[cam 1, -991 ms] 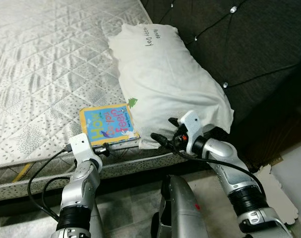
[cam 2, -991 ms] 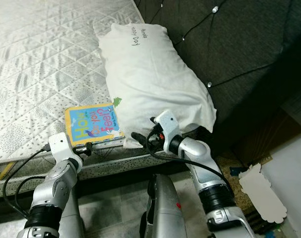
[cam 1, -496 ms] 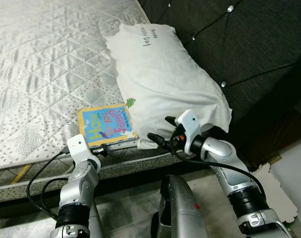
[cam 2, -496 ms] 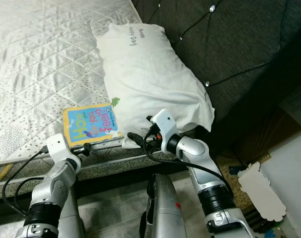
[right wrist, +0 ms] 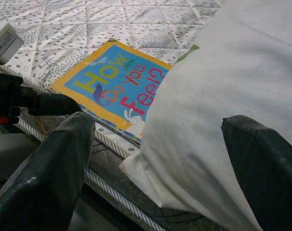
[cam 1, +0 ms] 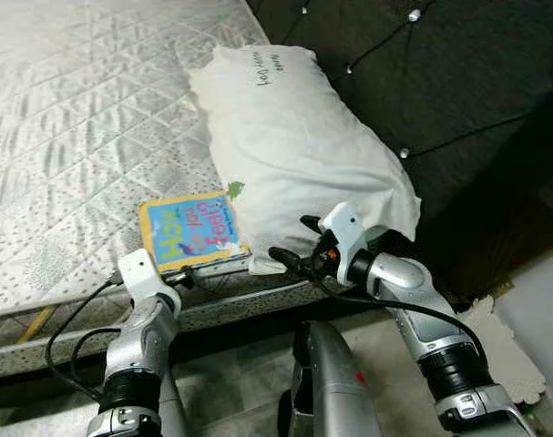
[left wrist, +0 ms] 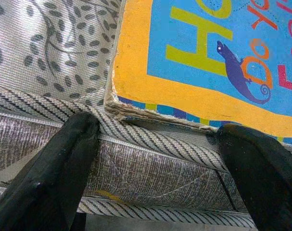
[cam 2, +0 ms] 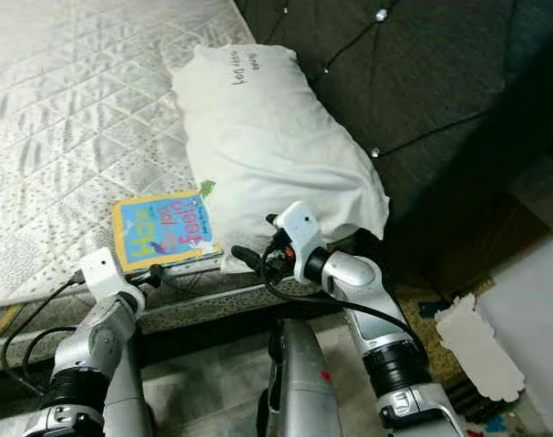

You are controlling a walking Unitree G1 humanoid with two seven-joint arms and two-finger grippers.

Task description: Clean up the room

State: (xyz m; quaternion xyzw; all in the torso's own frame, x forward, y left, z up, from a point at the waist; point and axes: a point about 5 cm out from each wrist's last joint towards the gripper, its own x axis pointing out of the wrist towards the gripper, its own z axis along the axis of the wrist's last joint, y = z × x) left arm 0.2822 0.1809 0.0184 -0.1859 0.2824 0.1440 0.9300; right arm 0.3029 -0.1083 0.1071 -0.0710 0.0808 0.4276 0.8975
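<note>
A children's book (cam 1: pixel 192 231), blue with an orange border, lies flat on the mattress (cam 1: pixel 76 109) close to its near edge. Its right side touches or slips under a white pillow (cam 1: pixel 294 155). My left gripper (cam 1: pixel 187 276) is open at the mattress edge. In the left wrist view its fingers (left wrist: pixel 64 163) rest against the mattress side, just below the book's worn corner (left wrist: pixel 117 103). My right gripper (cam 1: pixel 292 241) is open at the pillow's near corner. In the right wrist view its fingers (right wrist: pixel 59 159) straddle the pillow (right wrist: pixel 222 86) and the book (right wrist: pixel 114 86).
A dark tufted headboard (cam 1: pixel 440 91) rises behind and to the right of the pillow. My silver body (cam 1: pixel 326 382) stands on the tiled floor before the bed. A white scalloped sheet (cam 2: pixel 476 346) lies on the floor at the right. A yellow strap (cam 1: pixel 35 319) hangs from the mattress side.
The whole view has drifted a little up and to the left. Both open grippers hold about the same places by the book and the pillow.
</note>
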